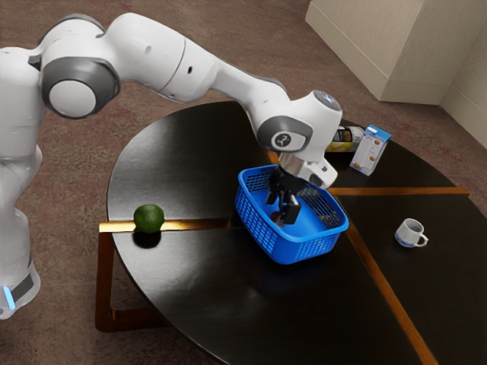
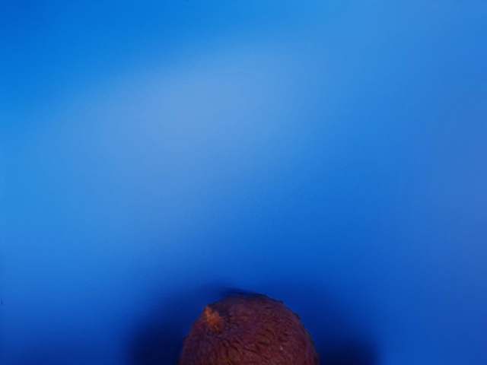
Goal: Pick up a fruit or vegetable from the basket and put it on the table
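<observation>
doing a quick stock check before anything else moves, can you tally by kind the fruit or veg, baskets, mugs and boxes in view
Fruit or veg: 2 (green one on the table, brown one in the basket)
Baskets: 1 (blue basket)
Mugs: 1 (white mug)
Boxes: 1 (blue-and-white box)
Total: 5

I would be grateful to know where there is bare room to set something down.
The table offers bare top between the green fruit and the blue basket, and between basket and mug, crossed by a wooden strip. It is crowded where the gripper reaches into the basket by the brown fruit.
</observation>
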Controlling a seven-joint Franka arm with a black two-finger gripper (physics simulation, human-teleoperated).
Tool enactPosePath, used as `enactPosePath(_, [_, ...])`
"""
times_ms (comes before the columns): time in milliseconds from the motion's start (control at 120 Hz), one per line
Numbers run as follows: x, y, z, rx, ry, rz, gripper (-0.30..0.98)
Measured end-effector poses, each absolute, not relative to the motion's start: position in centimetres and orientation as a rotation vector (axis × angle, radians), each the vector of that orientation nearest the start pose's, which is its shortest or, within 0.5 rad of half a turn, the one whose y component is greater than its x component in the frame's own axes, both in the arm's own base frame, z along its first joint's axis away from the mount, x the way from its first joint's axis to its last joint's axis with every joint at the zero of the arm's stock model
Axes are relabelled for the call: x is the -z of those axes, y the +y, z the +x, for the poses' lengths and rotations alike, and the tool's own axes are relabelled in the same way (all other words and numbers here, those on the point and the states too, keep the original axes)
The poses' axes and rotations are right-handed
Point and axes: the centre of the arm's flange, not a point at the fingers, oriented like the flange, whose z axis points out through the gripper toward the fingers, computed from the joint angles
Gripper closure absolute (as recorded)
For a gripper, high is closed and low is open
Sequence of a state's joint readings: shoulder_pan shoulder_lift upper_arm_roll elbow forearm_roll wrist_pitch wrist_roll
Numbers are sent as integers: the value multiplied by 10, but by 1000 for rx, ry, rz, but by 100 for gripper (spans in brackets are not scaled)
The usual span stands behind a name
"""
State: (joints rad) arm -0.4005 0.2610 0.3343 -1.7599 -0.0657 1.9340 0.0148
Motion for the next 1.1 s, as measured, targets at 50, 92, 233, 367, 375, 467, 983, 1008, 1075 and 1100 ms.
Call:
enactPosePath(50, [-418,-58,618,-106,90,-3113,4])
enactPosePath(92, [-418,-57,618,-103,85,-3114,4])
enactPosePath(233, [-418,-56,619,-97,71,-3115,5])
enactPosePath(367, [-419,-55,621,-71,60,-3115,22])
enactPosePath(375, [-419,-54,622,-69,59,-3116,23])
enactPosePath(467, [-417,-52,623,-62,48,-3114,32])
enactPosePath(983, [-495,-31,631,87,11,-3093,53])
enactPosePath(1008, [-505,-28,631,100,5,-3093,53])
enactPosePath(1075, [-540,-25,633,143,2,-3091,53])
enactPosePath(1100, [-551,-21,633,150,-3,-3091,53])
